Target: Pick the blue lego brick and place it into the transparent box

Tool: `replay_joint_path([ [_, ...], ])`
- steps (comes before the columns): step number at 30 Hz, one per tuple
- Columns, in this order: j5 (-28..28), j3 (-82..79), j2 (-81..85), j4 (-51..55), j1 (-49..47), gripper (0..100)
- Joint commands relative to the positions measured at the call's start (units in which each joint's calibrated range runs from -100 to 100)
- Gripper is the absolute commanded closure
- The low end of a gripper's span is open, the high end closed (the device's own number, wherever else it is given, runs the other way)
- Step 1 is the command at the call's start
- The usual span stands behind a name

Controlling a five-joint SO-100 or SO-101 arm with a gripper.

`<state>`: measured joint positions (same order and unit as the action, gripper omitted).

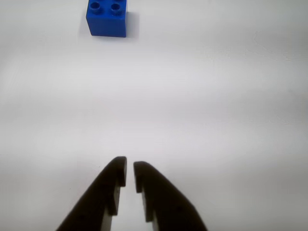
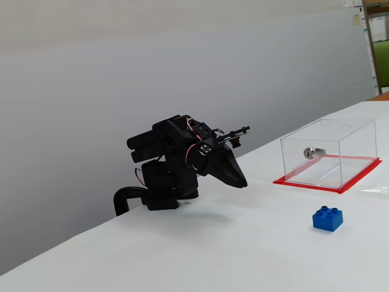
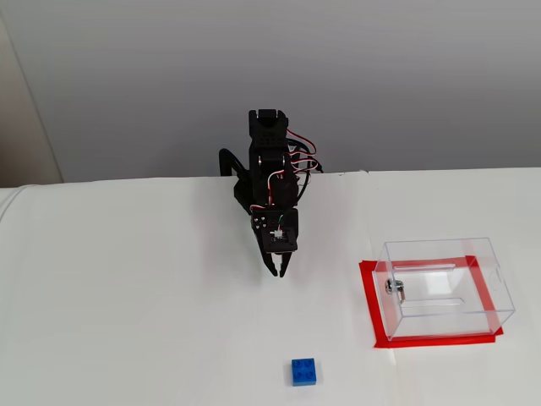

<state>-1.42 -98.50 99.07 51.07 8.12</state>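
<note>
The blue lego brick (image 1: pixel 107 18) sits studs-up on the white table at the top left of the wrist view, far ahead of my gripper (image 1: pixel 130 168). My black fingers are nearly closed with a thin gap and nothing between them. In both fixed views the brick (image 2: pixel 327 218) (image 3: pixel 304 371) lies on the table, apart from the folded arm, whose gripper (image 2: pixel 242 182) (image 3: pixel 279 271) points down toward the table. The transparent box (image 2: pixel 328 153) (image 3: pixel 443 288) with a silver lock and red base stands to the right of the arm, and holds nothing.
The white table (image 3: pixel 127 321) ends at a grey wall behind the arm's base (image 3: pixel 269 152). In a fixed view a shelf edge (image 2: pixel 377 42) shows at the far right.
</note>
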Motion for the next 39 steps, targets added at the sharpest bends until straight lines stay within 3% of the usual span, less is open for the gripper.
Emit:
replay_joint_path([
  [1, 0.2, -1.0, 0.7, -0.4, 0.3, 98],
  [22, -0.1, -1.0, 0.6, -0.6, -0.5, 98],
  [29, 0.4, -0.8, 0.4, -0.7, -7.6, 98],
  [39, 0.4, 11.3, -8.7, -0.6, -9.4, 98],
])
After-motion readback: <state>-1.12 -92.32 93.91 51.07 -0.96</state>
